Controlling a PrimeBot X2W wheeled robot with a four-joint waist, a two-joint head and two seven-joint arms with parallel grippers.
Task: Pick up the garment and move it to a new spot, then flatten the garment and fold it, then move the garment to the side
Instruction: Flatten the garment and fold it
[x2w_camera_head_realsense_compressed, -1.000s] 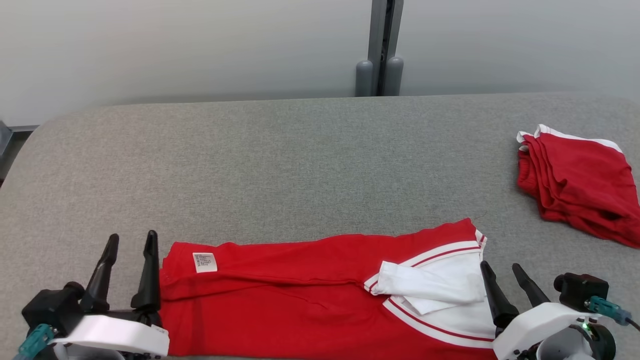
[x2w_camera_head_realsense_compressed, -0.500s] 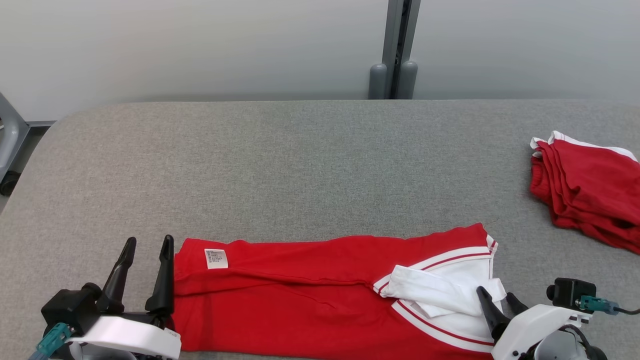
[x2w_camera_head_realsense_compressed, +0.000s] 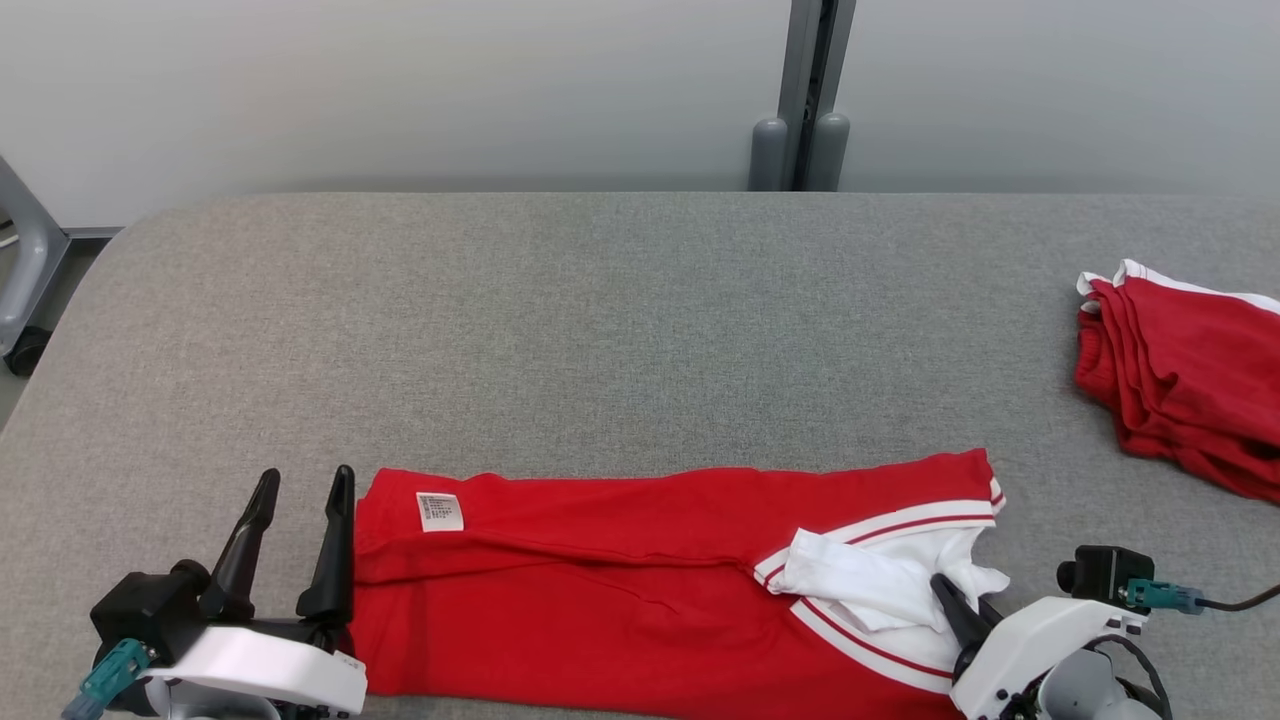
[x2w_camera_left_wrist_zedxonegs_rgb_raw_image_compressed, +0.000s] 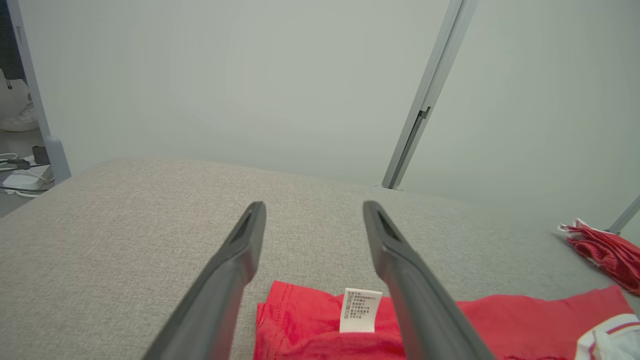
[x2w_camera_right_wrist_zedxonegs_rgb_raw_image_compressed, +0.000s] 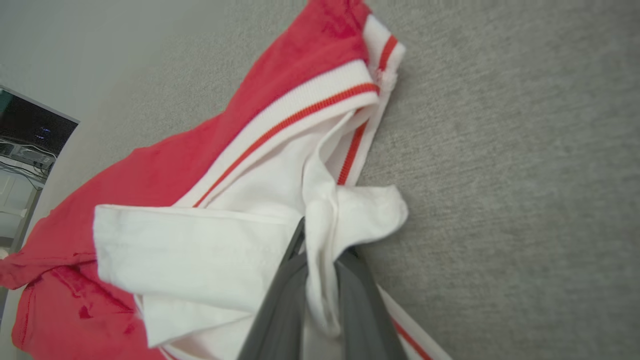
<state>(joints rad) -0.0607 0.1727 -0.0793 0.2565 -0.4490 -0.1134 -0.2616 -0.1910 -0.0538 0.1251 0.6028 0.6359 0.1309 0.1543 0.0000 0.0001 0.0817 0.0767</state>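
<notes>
The garment (x2w_camera_head_realsense_compressed: 600, 580) is red with white sleeves and striped trim, lying folded lengthwise along the near edge of the grey table (x2w_camera_head_realsense_compressed: 600, 320). A white label (x2w_camera_head_realsense_compressed: 440, 511) marks its left end. My left gripper (x2w_camera_head_realsense_compressed: 305, 475) stands open just off that end, its right finger well above the table, clear of the cloth. The left wrist view has the garment (x2w_camera_left_wrist_zedxonegs_rgb_raw_image_compressed: 300, 325) below the spread fingers of the left gripper (x2w_camera_left_wrist_zedxonegs_rgb_raw_image_compressed: 314, 205). My right gripper (x2w_camera_head_realsense_compressed: 962, 600) is shut on a bunched fold of white fabric at the right end. In the right wrist view the garment (x2w_camera_right_wrist_zedxonegs_rgb_raw_image_compressed: 200, 240) rises between the right gripper (x2w_camera_right_wrist_zedxonegs_rgb_raw_image_compressed: 322, 245) fingers.
A stack of folded red garments (x2w_camera_head_realsense_compressed: 1190, 390) lies at the table's right edge, also seen as a red stack (x2w_camera_left_wrist_zedxonegs_rgb_raw_image_compressed: 605, 252) far right. A grey post (x2w_camera_head_realsense_compressed: 805, 100) stands against the wall behind the table. A chair leg (x2w_camera_head_realsense_compressed: 25, 270) is beyond the left edge.
My right gripper has pushed into the white fabric and closed on it, bunching the cloth. The head camera has shifted. The left gripper stays open at the left end.
</notes>
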